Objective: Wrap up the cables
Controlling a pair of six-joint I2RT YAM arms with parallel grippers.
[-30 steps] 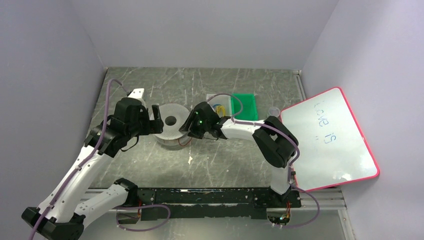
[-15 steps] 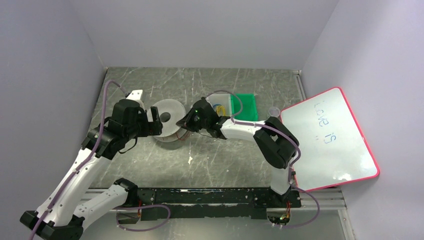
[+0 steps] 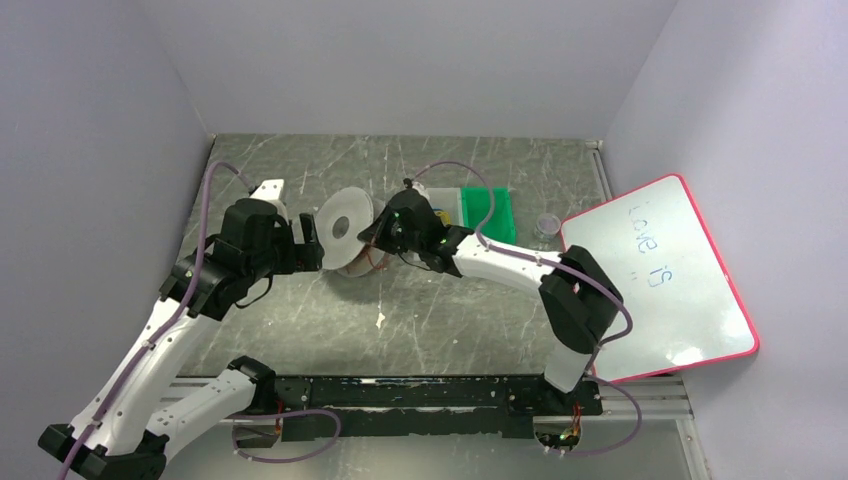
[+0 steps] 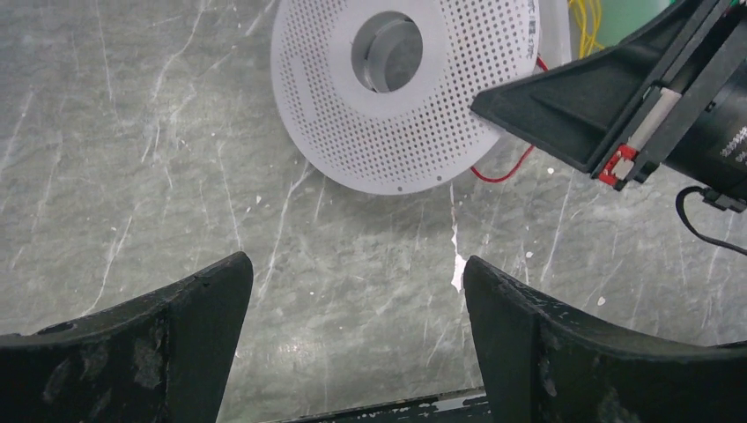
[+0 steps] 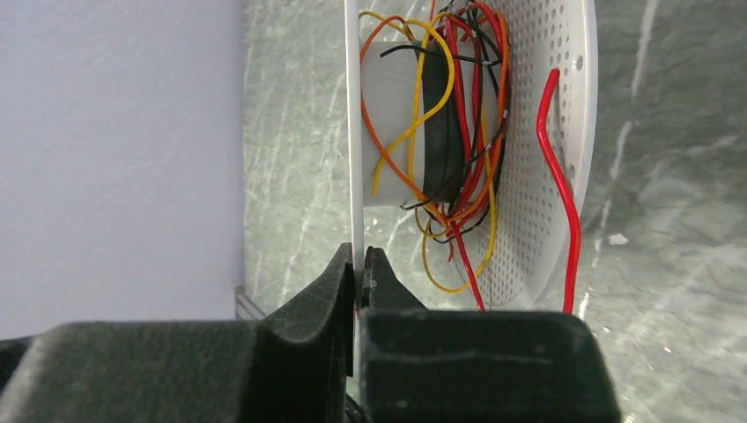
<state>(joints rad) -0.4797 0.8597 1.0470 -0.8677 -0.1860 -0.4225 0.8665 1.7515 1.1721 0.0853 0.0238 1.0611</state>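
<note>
A white perforated spool stands tilted on edge on the grey table. Yellow, orange and red cables sit loosely looped around its hub between the two flanges, and one red cable hangs outside the far flange. My right gripper is shut on the thin near flange of the spool. In the left wrist view the spool's face shows with a red cable loop under it. My left gripper is open over bare table, just left of the spool.
A green tray and a clear tray with yellow wires lie behind the right gripper. A small clear cup and a pink-framed whiteboard are at the right. Walls close in on the left, back and right.
The right gripper closed on the spool's flange and tipped the spool from lying flat up onto its edge. The left gripper stayed open beside it.
</note>
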